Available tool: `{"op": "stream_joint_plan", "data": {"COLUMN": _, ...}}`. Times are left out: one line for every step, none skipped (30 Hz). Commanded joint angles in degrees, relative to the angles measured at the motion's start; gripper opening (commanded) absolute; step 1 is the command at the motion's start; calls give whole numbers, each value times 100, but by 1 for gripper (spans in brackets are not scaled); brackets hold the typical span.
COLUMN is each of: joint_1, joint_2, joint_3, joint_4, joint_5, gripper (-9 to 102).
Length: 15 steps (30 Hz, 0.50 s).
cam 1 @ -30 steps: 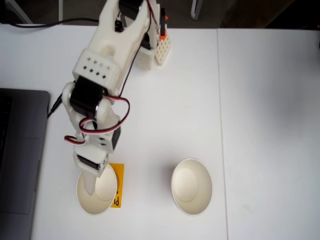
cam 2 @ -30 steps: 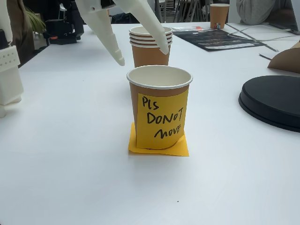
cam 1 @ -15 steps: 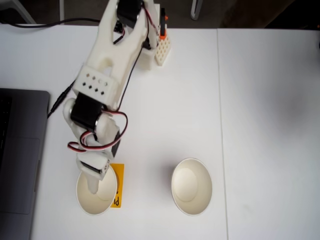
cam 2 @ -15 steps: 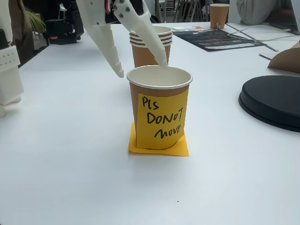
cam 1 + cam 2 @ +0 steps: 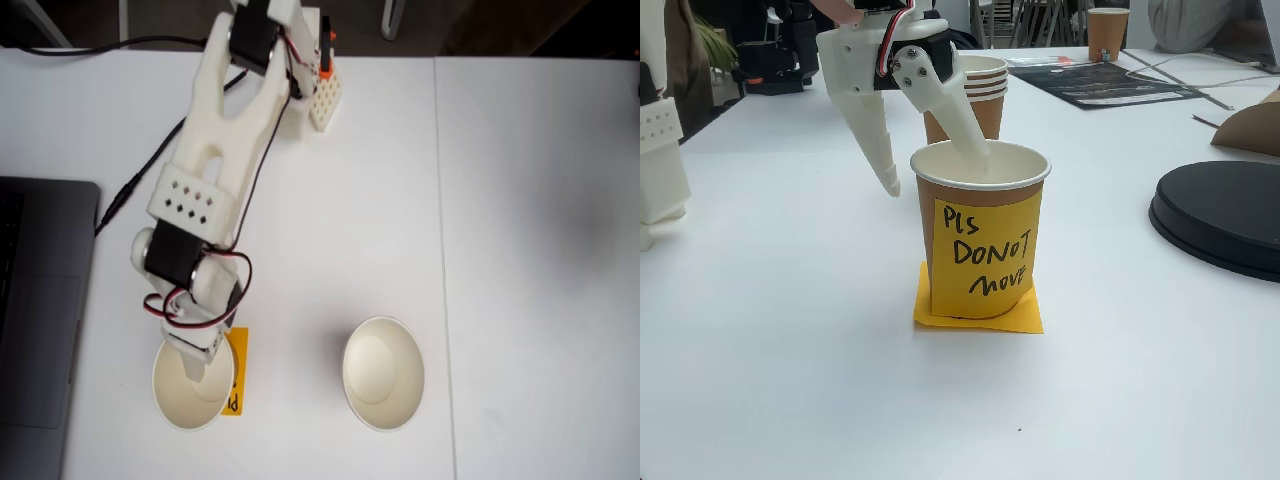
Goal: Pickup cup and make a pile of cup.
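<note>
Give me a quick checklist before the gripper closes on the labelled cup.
1. Gripper open: ok.
2. Fingers straddle the rim of the cup, one inside, one outside: ok.
3. Cup upright on the sticky note: ok.
4. Fingers deep enough for a firm pinch: cannot tell.
5. Stack of cups upright behind: ok.
6. Path from labelled cup to other cup in the top-down fixed view free: ok.

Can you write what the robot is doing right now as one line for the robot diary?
end effector: open, straddling rim | cup: upright on sticky note, one finger inside, one outside | pile of cup: behind, untouched | phase: pre-grasp
</note>
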Motion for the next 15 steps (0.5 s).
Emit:
{"op": "stream_joint_plan", "data": {"joint_1": 26, "joint_2": 18, "joint_3": -536, "joint_4": 0, "joint_5": 44, "gripper": 31}}
{"op": "stream_joint_plan", "data": {"joint_1": 26, "joint_2": -18, "joint_3": -536, "joint_4": 0, "joint_5": 44, "gripper": 31}}
{"op": "stream_joint_plan", "data": {"joint_1": 26, "joint_2": -53, "joint_3": -545, "joint_4": 0, "joint_5": 44, "gripper": 31}}
{"op": "stream_joint_plan", "data": {"joint_1": 26, "joint_2": -79, "joint_3": -545, "joint_4": 0, "joint_5": 44, "gripper": 31}}
{"op": "stream_joint_plan", "data": {"joint_1": 26, "joint_2": -105, "joint_3": -545, "joint_4": 0, "joint_5": 44, "gripper": 31}}
{"op": "stream_joint_plan", "data": {"joint_1": 26, "joint_2": -123, "joint_3": -545, "joint_4": 0, "joint_5": 44, "gripper": 31}}
{"op": "stream_joint_plan", "data": {"joint_1": 26, "joint_2": -149, "joint_3": -545, "joint_4": 0, "joint_5": 44, "gripper": 31}}
{"op": "stream_joint_plan", "data": {"joint_1": 18, "joint_2": -176, "joint_3": -554, "joint_4": 0, "joint_5": 44, "gripper": 31}}
{"op": "stream_joint_plan", "data": {"joint_1": 18, "joint_2": -202, "joint_3": -554, "joint_4": 0, "joint_5": 44, "gripper": 31}}
{"op": "stream_joint_plan", "data": {"joint_1": 18, "joint_2": -220, "joint_3": -554, "joint_4": 0, "joint_5": 44, "gripper": 31}}
{"op": "stream_joint_plan", "data": {"joint_1": 18, "joint_2": -237, "joint_3": -580, "joint_4": 0, "joint_5": 44, "gripper": 31}}
{"op": "stream_joint_plan", "data": {"joint_1": 9, "joint_2": -272, "joint_3": -642, "joint_4": 0, "joint_5": 44, "gripper": 31}}
{"op": "stream_joint_plan", "data": {"joint_1": 9, "joint_2": -325, "joint_3": -729, "joint_4": 0, "joint_5": 44, "gripper": 31}}
{"op": "stream_joint_plan", "data": {"joint_1": 9, "joint_2": -387, "joint_3": -835, "joint_4": 0, "joint_5": 44, "gripper": 31}}
{"op": "stream_joint_plan", "data": {"joint_1": 9, "joint_2": -457, "joint_3": -949, "joint_4": 18, "joint_5": 44, "gripper": 31}}
